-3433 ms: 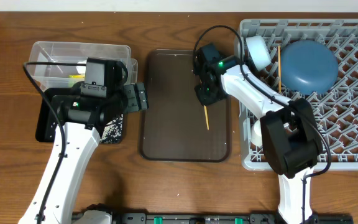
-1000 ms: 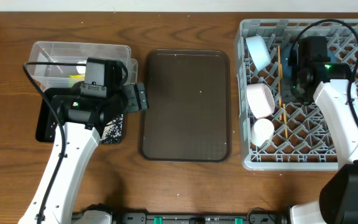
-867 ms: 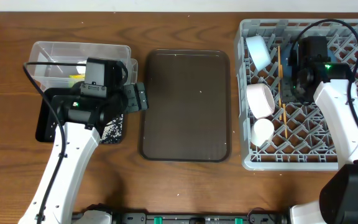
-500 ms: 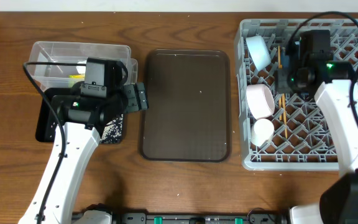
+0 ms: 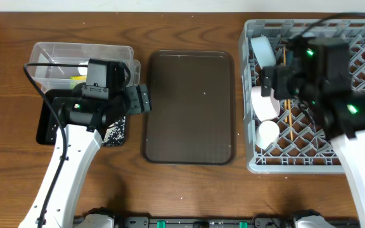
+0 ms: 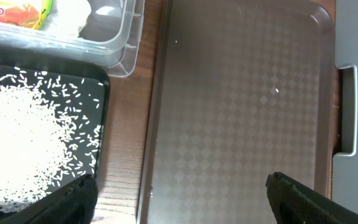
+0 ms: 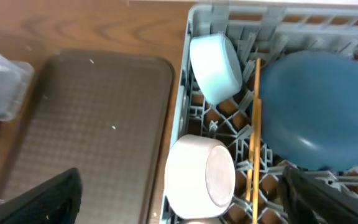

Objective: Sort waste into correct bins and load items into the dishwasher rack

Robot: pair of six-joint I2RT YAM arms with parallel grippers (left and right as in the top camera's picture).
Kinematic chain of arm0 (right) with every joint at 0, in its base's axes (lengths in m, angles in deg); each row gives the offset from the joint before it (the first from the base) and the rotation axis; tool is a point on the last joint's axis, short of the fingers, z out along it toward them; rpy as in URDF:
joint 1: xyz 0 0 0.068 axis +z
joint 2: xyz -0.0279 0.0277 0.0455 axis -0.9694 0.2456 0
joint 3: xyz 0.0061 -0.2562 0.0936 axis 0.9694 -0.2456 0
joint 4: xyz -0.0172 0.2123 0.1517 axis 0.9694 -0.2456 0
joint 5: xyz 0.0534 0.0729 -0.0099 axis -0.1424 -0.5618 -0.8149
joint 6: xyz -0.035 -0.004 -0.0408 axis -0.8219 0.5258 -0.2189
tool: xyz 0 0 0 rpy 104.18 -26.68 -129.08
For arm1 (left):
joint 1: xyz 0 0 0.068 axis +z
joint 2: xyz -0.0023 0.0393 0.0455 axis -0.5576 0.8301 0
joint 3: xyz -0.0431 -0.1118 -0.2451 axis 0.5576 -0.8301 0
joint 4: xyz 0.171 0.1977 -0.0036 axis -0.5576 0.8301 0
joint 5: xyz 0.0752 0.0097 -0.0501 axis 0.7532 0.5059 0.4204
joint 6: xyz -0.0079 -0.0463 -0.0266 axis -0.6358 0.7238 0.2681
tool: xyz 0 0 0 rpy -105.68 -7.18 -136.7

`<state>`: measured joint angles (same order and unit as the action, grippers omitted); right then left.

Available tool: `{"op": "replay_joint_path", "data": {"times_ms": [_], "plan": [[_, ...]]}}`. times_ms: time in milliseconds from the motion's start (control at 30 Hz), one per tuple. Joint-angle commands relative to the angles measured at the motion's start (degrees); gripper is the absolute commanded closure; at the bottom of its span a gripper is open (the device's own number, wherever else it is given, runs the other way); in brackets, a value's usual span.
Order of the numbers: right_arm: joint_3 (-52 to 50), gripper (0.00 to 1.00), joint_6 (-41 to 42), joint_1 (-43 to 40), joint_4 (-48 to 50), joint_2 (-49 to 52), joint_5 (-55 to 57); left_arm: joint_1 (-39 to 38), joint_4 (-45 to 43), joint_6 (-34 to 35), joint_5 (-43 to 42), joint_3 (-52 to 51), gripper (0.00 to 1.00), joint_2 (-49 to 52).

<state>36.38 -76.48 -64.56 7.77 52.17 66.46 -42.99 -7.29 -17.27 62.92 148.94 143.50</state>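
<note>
My right gripper (image 7: 180,180) hangs open and empty high above the grey dishwasher rack (image 5: 252,166). Below it the light blue bowl (image 7: 216,65) and the white bowl (image 7: 197,174) lie on their sides. Beside them are two chopsticks (image 7: 255,124) and the dark blue plate (image 7: 322,112). A small white cup (image 5: 268,133) sits near the rack's front left. My left gripper (image 6: 180,186) is open over the left edge of the brown tray (image 6: 241,106). The clear tub (image 6: 114,46) holds the wrapper (image 6: 17,12) and the napkin (image 6: 70,15). Rice scraps (image 6: 23,143) lie in the black tray (image 6: 102,93).
The brown tray (image 5: 189,107) lies bare between the bins and the rack. My right arm covers the rack's middle and the plate in the overhead view. The rack's left wall (image 6: 353,112) stands close to the brown tray's right edge.
My right gripper has opened and risen from the rack, shifting left toward the bowls. The chopstick it carried from the brown tray now lies in the rack. The left arm has not moved.
</note>
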Motion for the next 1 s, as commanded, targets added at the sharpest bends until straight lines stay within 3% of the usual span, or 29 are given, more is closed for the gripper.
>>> {"op": "replay_joint_path", "data": {"times_ms": [0,400,567,967], "plan": [[1.4,0.01,2.3,0.1,-2.1,-5.2,0.4,0.2,0.1,-0.7,0.5,0.8,0.11,-0.4],[1.4,0.01,-2.2,0.0,-16.0,-13.7,5.0,0.2,0.1,-0.7,0.5,0.8,0.11,-0.4],[1.4,0.01,3.0,-0.1,-12.5,-18.0,10.7,0.2,0.1,-0.7,0.5,0.8,0.1,-0.4],[-3.1,0.01,1.7,-1.6,-6.5,-27.1,16.7,0.2,0.1,-0.7,0.5,0.8,0.11,-0.4]]}}
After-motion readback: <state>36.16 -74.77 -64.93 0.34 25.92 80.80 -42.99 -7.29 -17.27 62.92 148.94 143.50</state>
